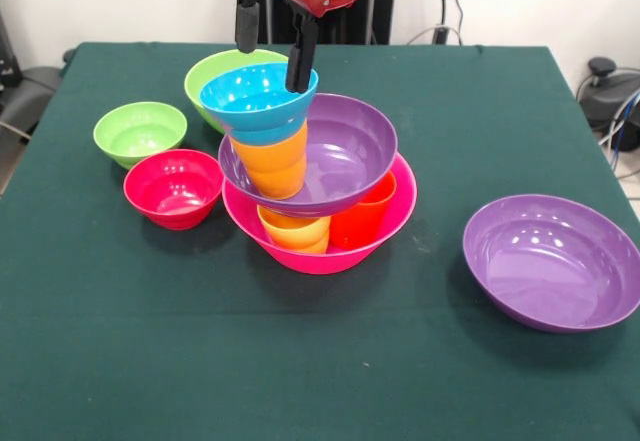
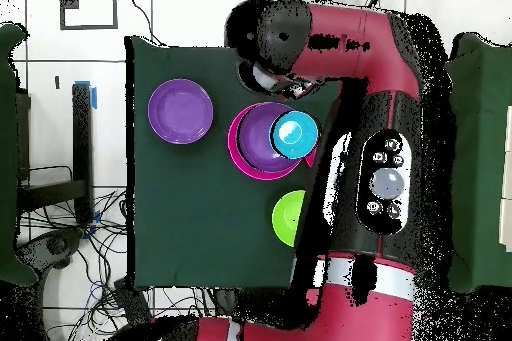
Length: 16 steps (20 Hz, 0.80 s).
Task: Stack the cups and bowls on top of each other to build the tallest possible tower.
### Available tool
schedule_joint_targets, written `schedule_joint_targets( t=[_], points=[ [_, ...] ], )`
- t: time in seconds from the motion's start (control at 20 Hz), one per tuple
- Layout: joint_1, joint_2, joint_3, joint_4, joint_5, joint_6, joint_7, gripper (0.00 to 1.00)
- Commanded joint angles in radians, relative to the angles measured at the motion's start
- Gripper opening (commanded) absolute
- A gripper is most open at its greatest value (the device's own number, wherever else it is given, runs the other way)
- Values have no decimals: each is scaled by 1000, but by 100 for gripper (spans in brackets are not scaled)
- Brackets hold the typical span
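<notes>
The tower stands at mid-table. Its base is the hot-pink bowl (image 1: pixel 320 253), which holds a yellow-orange cup (image 1: pixel 295 231) and a red-orange cup (image 1: pixel 362 216). A purple bowl (image 1: pixel 335 156) rests tilted on these cups. Inside it stands an orange cup (image 1: pixel 272 161) with the blue bowl (image 1: pixel 258 98) on top. My gripper (image 1: pixel 272 61) is open just above the blue bowl. One finger (image 1: pixel 301 61) reaches down to the bowl's far right rim. From overhead, the blue bowl (image 2: pixel 294 134) sits over the purple bowl (image 2: pixel 258 132). The green cup is hidden.
The medium light-green bowl (image 1: pixel 225 69) stands right behind the tower. The small light-green bowl (image 1: pixel 140 131) and the red bowl (image 1: pixel 173 188) are on the left. The second purple bowl (image 1: pixel 553 259) lies alone at the right, and also shows from overhead (image 2: pixel 180 111).
</notes>
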Motion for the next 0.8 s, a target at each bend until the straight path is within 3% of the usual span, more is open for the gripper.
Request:
schedule_joint_targets(
  t=[0.05, 0.4, 0.8],
  points=[
    [-4, -75, 56, 117, -2, 3, -130, 100],
    [17, -168, 49, 298, 28, -75, -95, 100],
    [-4, -146, 51, 270, -13, -108, -97, 100]
  ],
)
